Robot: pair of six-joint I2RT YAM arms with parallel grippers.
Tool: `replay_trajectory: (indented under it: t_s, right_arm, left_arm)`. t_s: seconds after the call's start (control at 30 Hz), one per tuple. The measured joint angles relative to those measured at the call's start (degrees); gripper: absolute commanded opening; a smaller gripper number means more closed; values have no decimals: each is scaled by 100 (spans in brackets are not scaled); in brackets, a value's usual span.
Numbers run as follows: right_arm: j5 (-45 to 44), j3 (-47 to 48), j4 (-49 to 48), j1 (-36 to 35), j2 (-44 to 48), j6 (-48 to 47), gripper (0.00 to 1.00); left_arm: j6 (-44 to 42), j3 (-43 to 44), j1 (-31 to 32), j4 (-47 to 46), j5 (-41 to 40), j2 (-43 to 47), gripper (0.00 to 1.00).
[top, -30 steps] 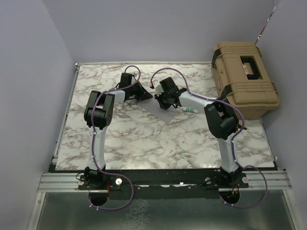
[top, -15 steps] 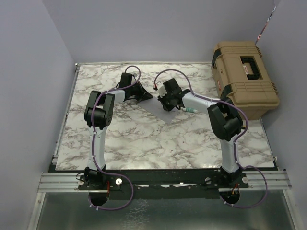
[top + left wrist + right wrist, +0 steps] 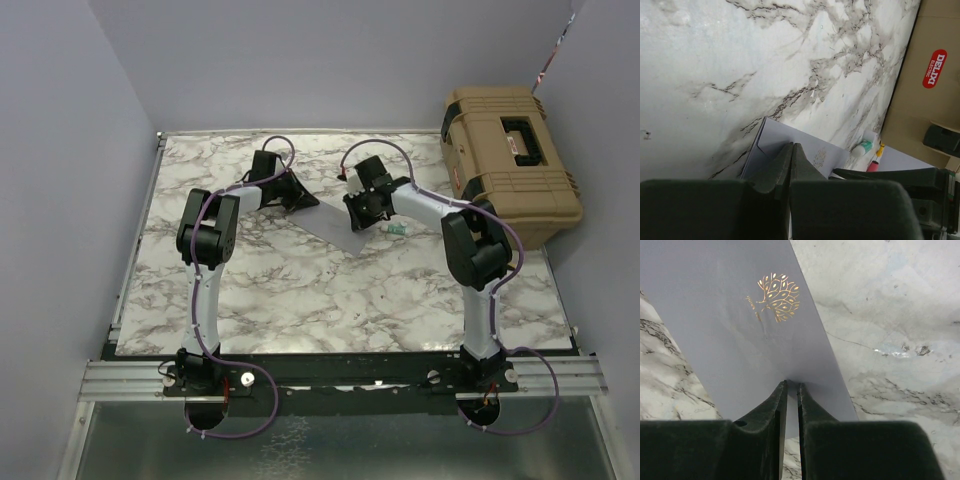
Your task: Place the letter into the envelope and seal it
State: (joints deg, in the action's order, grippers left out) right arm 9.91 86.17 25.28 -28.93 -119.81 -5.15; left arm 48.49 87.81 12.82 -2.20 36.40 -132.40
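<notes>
envelope (image 3: 335, 225) is in the far middle of the counter (image 3: 280, 290), pressed down at both ends. your left jaws are closed tight and pressing on its left corner, and your right jaws are nearly shut, their tips sliding right on its face. the right wrist view shows the grey-lavender face of the envelope (image 3: 740, 330) with its gold tree emblem (image 3: 779, 304) running away from the tips. the sheet lies on the marble.

letter: no tan paper shows in any view. it may be inside already, but nothing confirms that. the flap is not visible either, so you cannot tell from here whether it is open or folded.

what could go wrong:

- with two closed grippers pressing on one thin sheet, arms drifting apart could tear the paper, and arms closing in could buckle it and leave a crease.
- neither pair of jaws grips the paper, so a quick swing may let the paper slip out from under the tips.
- pressing the flap down before you have checked for the letter could seal an empty envelope.
- a small green-capped tube (image 3: 397, 230) lies just right of the envelope, near your right arm, where a low sweep could roll it toward the tan toolbox (image 3: 510, 165).
</notes>
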Motion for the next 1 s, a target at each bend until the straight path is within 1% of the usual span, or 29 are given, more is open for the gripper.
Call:
replay_trajectory:
  t_s: [0.07,0.13,0.27,0.43,0.47,0.6,0.67,0.8,0.93,1.0]
  right_arm:
    - [81,33,111,17,0,170,17]
    - [164,52,190,24,0,385,18]
    - [258,173,393,22,2,957,23]
    - [-142,535,597,20,153,1641,32]
    - [-293,603,621,17,236,1749,36]
    - [-988,702,695,57,748,2107,45]
    - [-1329,699,785,133,1010,2321,48]
    - [-1908,623,1001,398,1290,2835,49]
    - [-2406,308,1401,649,1353,3718,49]
    - [-2546,87,1578,732,1353,4172,50]
  left_arm:
    - [-55,59,2,74,15,-7,15]
    - [-127,118,4,153,26,-9,30]
    - [-299,387,4,361,72,-7,50]
    - [-439,562,-4,570,87,114,67]
    - [-494,560,-7,647,87,195,69]
    - [-643,479,-11,800,83,640,77]
    - [-778,249,-13,796,7,1062,79]
    - [-1073,-297,-33,868,-398,1947,84]
    - [-1410,-911,-39,898,-1113,2736,86]
    - [-1530,-1152,-39,920,-1408,2970,86]
